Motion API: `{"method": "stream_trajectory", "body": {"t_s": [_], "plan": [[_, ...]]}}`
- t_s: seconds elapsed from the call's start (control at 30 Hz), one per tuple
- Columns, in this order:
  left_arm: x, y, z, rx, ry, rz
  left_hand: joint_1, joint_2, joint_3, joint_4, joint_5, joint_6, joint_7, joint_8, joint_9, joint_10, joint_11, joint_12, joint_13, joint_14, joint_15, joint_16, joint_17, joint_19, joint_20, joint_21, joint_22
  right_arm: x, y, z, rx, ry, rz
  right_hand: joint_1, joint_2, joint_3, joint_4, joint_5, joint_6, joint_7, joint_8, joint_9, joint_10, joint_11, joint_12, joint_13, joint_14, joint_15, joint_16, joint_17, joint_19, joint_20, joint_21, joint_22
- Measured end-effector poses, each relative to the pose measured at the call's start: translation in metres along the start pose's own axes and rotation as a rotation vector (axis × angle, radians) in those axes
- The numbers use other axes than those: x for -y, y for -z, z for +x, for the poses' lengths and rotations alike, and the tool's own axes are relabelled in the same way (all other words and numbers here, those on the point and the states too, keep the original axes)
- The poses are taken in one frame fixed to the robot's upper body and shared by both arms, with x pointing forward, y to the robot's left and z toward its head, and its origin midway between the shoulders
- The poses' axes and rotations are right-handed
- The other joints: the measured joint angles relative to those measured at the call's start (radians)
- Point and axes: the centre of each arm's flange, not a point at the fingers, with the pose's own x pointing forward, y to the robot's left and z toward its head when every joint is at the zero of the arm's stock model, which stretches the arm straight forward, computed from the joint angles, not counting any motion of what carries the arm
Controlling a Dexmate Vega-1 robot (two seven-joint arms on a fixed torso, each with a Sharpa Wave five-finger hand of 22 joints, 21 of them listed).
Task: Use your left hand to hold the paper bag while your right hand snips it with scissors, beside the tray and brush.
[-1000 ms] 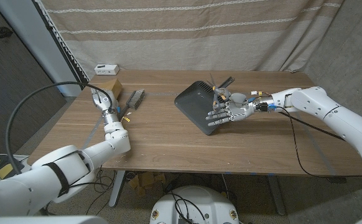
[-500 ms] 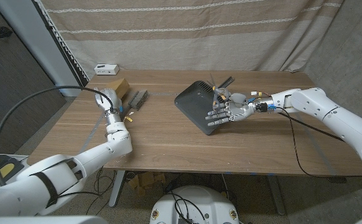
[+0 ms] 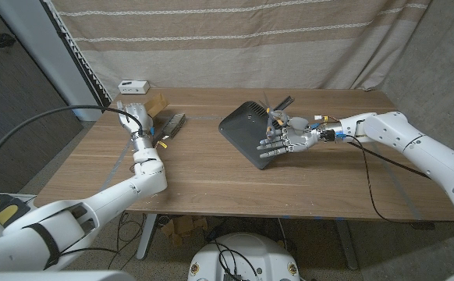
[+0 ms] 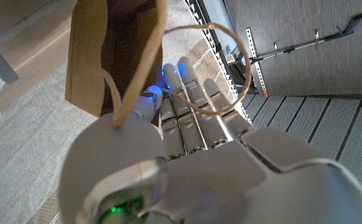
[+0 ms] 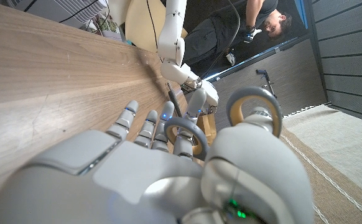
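Note:
A small brown paper bag (image 3: 156,102) with twine handles hangs tilted at the table's far left. My left hand (image 3: 136,117) holds it. In the left wrist view the bag (image 4: 103,53) hangs against my fingers (image 4: 190,87), with a handle loop (image 4: 227,43) over the hand (image 4: 187,162). My right hand (image 3: 284,141) hovers over the dark tray (image 3: 242,125), gripping the scissors (image 3: 278,116). The scissors' grey rings (image 5: 253,107) sit around the thumb and a finger of that hand (image 5: 162,180). A brush (image 3: 171,126) lies just right of the bag.
A white box (image 3: 133,86) stands at the table's back left edge. Cables trail from both wrists. A curtain hangs behind the table. In the right wrist view a person (image 5: 255,25) is beyond my left arm (image 5: 173,37).
My left hand has moved toward the table's back. The paper bag has gone from standing on the table to tilted and shifted right with it. The right hand with the scissors has stayed still.

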Motion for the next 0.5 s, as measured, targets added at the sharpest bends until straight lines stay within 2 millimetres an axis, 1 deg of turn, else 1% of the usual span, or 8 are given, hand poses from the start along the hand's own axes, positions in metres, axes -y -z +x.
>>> {"method": "stream_trajectory", "body": {"t_s": [0.1, 0.2, 0.5], "plan": [[-0.005, -0.001, 0.000, 0.003, -0.007, -0.001, 0.000, 0.000, 0.000, 0.000, 0.000, 0.008, -0.001, 0.000, 0.000, 0.005, -0.001, 0.004, -0.003, 0.000, 0.000, 0.000, 0.005, 0.000, 0.000, 0.004, 0.000, 0.000, 0.001, 0.000, 0.003, -0.002, -0.001, -0.004, 0.004, 0.000, 0.000, 0.000, 0.000, 0.000, 0.000, 0.000, 0.000, 0.000, -0.001, 0.005, 0.000, 0.000, 0.000, 0.000, 0.000, 0.000, -0.004, 0.000], [-0.010, -0.001, 0.001, 0.003, -0.011, 0.005, 0.005, -0.005, 0.000, 0.000, 0.000, 0.008, -0.001, 0.000, 0.000, 0.005, -0.001, 0.006, -0.006, 0.000, 0.000, 0.000, 0.009, 0.000, 0.000, 0.004, 0.000, 0.001, 0.001, 0.000, 0.005, -0.004, -0.002, -0.004, 0.004, 0.000, 0.000, 0.000, 0.000, 0.000, 0.000, 0.000, 0.000, 0.000, -0.001, 0.005, 0.000, 0.000, 0.000, 0.000, 0.002, 0.002, -0.004, 0.000], [-0.022, -0.003, 0.002, 0.001, -0.025, -0.010, 0.005, -0.005, 0.000, 0.000, 0.000, 0.008, -0.001, 0.000, 0.000, 0.009, -0.001, 0.015, -0.001, 0.000, 0.000, 0.000, 0.016, 0.000, 0.000, 0.015, 0.000, 0.002, 0.001, -0.002, 0.013, -0.007, -0.014, -0.004, 0.004, 0.000, 0.000, 0.000, 0.000, 0.000, 0.000, -0.005, 0.000, 0.000, -0.002, 0.005, 0.006, 0.005, -0.004, 0.000, 0.007, 0.007, -0.004, 0.000]]}}
